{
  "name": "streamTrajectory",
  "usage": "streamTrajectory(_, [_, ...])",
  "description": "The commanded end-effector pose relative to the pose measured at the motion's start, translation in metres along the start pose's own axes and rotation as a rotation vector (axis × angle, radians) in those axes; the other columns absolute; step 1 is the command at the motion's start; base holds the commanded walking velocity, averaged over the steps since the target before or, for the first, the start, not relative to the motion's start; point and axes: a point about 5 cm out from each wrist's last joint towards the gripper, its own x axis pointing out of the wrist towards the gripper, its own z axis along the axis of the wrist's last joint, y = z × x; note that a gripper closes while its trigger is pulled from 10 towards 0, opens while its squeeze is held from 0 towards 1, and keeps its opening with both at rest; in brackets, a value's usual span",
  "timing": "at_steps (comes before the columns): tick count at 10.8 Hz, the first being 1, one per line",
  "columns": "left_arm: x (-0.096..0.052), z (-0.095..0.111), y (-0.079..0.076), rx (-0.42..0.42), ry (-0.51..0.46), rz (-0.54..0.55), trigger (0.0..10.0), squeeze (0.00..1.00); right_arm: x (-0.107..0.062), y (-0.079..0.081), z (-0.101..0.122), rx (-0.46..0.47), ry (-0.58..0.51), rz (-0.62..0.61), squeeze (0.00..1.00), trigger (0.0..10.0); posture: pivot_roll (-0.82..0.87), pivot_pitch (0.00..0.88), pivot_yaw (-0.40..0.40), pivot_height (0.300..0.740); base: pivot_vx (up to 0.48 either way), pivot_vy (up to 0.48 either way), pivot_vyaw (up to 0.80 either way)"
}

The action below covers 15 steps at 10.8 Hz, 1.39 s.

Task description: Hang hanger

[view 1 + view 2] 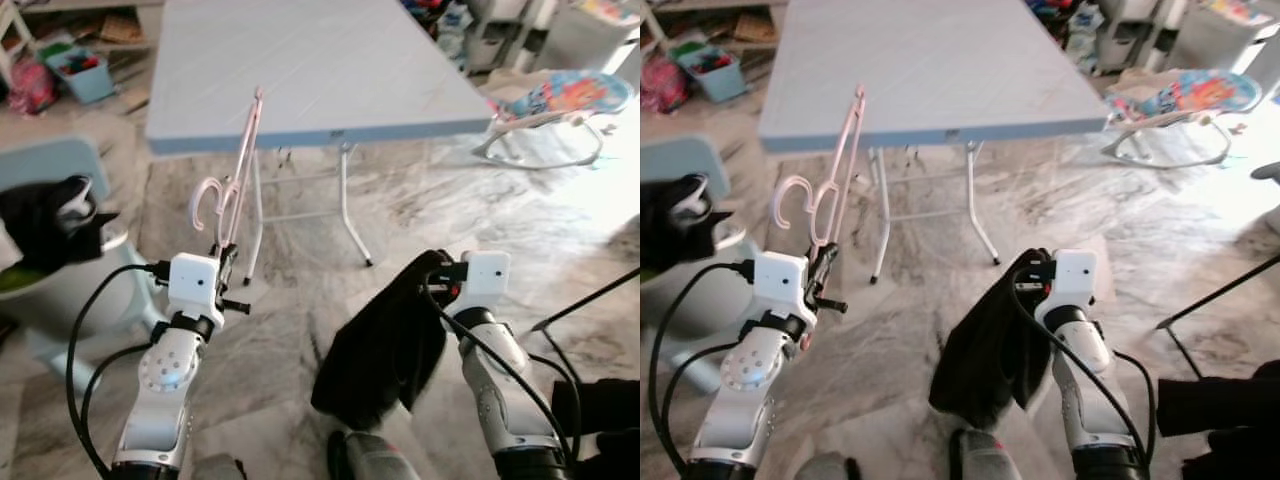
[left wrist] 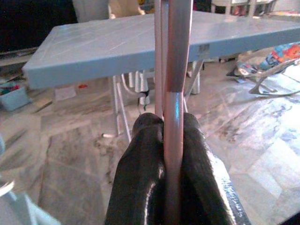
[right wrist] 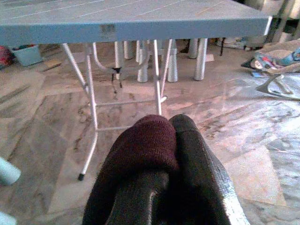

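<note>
A pink plastic hanger stands nearly upright in front of me, its hook curling to the left and its top reaching the table's front edge. My left gripper is shut on the hanger's lower end; in the left wrist view the pink bar runs between the two black fingers. My right gripper is shut on a dark garment that hangs down from it toward the floor. In the right wrist view dark maroon cloth wraps over one finger.
A light blue folding table on white legs stands straight ahead on marble floor. A pale blue seat with a dark item sits at my left. A baby bouncer is at the far right, a black stand leg nearer right.
</note>
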Motion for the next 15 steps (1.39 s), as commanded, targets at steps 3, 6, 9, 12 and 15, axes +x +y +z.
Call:
streamTrajectory(3, [0.004,0.008,-0.002,0.002,-0.028,-0.017,10.0,0.0,0.006,-0.001,0.018,-0.02,-0.079,-0.009,0.0,10.0,-0.07,0.106,-0.045,0.74,0.4,0.08,0.0])
streamTrajectory(6, [0.003,0.009,0.002,0.011,-0.037,0.016,10.0,0.0,0.011,0.001,0.023,-0.046,-0.098,0.011,0.0,10.0,-0.06,0.108,-0.051,0.74,0.401,0.171,0.0])
streamTrajectory(9, [0.007,0.027,0.014,0.092,-0.111,0.105,10.0,0.0,0.013,-0.001,0.034,-0.071,-0.137,0.026,0.0,10.0,-0.05,0.107,-0.055,0.74,0.39,0.279,0.0])
streamTrajectory(12, [0.013,0.024,0.013,0.112,-0.084,0.066,10.0,0.0,0.02,-0.001,0.058,-0.073,-0.224,0.013,0.0,10.0,-0.05,0.103,-0.053,0.74,0.358,0.266,0.0])
streamTrajectory(15, [0.016,0.024,0.018,0.11,-0.068,0.043,10.0,0.0,0.024,0.0,0.052,-0.069,-0.216,-0.001,0.0,10.0,-0.02,0.087,-0.056,0.74,0.0,0.0,0.0])
